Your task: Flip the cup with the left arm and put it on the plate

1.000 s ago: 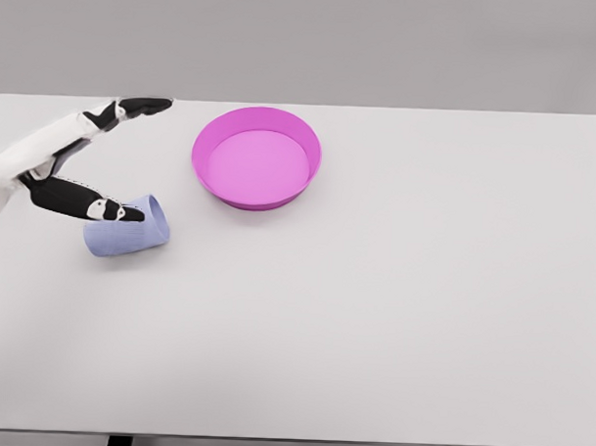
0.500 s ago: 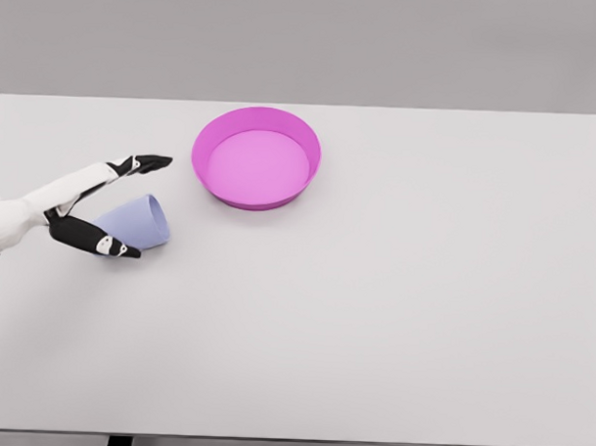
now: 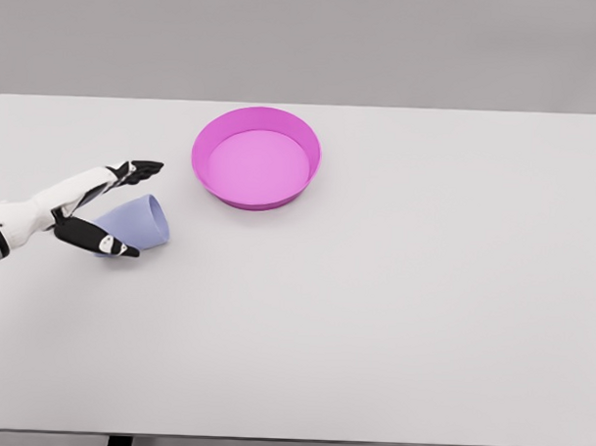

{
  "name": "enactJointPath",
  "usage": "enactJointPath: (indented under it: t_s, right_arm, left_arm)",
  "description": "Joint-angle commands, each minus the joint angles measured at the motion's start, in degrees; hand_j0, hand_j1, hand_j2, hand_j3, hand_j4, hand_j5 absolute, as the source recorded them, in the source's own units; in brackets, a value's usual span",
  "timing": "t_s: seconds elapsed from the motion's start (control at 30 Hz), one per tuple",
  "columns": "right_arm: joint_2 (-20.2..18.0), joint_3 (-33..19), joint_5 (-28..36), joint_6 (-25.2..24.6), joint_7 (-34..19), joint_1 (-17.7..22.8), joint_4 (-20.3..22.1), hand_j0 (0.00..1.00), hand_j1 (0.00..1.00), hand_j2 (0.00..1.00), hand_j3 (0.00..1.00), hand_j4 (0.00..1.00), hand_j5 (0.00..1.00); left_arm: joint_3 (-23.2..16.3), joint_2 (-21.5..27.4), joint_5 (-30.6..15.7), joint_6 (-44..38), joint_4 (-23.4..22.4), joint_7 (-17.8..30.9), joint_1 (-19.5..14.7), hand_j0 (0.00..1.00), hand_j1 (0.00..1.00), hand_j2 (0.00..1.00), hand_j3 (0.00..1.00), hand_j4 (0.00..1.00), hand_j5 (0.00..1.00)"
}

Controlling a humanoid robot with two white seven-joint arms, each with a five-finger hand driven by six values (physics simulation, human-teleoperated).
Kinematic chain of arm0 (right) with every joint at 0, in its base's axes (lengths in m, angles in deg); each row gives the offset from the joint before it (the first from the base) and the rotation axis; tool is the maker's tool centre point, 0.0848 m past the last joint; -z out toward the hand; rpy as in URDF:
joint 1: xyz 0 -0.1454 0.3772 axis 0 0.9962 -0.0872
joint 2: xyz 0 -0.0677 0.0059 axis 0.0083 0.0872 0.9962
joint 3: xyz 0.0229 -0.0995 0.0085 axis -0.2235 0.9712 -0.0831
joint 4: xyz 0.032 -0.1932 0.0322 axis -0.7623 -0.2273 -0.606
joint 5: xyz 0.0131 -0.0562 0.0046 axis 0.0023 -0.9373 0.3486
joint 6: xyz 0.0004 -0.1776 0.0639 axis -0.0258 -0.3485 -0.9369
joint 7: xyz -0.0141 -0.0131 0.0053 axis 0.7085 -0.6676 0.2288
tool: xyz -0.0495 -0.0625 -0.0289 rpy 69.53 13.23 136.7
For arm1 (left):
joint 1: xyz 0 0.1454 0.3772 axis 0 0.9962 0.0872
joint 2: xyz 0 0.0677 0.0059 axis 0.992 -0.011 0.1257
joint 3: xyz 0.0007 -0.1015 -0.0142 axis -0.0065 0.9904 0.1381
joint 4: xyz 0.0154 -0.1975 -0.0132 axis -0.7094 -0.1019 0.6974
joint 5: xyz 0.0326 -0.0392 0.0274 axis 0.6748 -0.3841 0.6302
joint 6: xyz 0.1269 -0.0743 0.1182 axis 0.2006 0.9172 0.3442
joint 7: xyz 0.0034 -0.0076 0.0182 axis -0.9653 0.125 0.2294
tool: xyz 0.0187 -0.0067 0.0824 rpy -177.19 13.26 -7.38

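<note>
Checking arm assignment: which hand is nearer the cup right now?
Left. The left hand brackets the lavender cup, which lies on its side on the table, fingers spread above and thumb below it, not closed. The right hand is out of view.

I note a white table (image 3: pixel 393 314) spanning the view, against a plain grey wall (image 3: pixel 383 45).

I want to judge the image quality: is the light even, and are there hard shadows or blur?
Head view: light is flat and even, no glare; only faint soft shadows under the cup and plate; the left hand and table edges look sharp, slightly smoothed.
</note>
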Motion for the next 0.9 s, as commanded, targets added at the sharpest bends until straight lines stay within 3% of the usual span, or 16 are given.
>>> enactJointPath:
  t_s: [0.0, 0.4, 0.87]
  right_arm:
    - [0.0, 0.0, 0.0, 0.0, 0.0, 0.0, 0.0, 1.00, 1.00, 1.00, 1.00, 1.00, 1.00]
    - [0.0, 0.0, 0.0, 0.0, -0.1, 0.0, 0.0, 1.00, 1.00, 1.00, 1.00, 1.00, 1.00]
    - [0.0, 0.0, 0.0, 0.0, 0.0, 0.0, 0.0, 1.00, 1.00, 1.00, 1.00, 1.00, 1.00]
  left_arm:
    - [0.1, -1.7, 1.2, -2.1, 0.0, 0.0, 0.0, 1.00, 1.00, 1.00, 1.00, 1.00, 1.00]
    - [1.0, -2.4, 5.6, -2.4, 0.0, 0.0, 0.0, 1.00, 1.00, 1.00, 1.00, 1.00, 1.00]
    - [1.5, -3.3, 6.1, -8.7, -0.2, -0.1, 0.2, 1.00, 1.00, 1.00, 1.00, 1.00, 1.00]
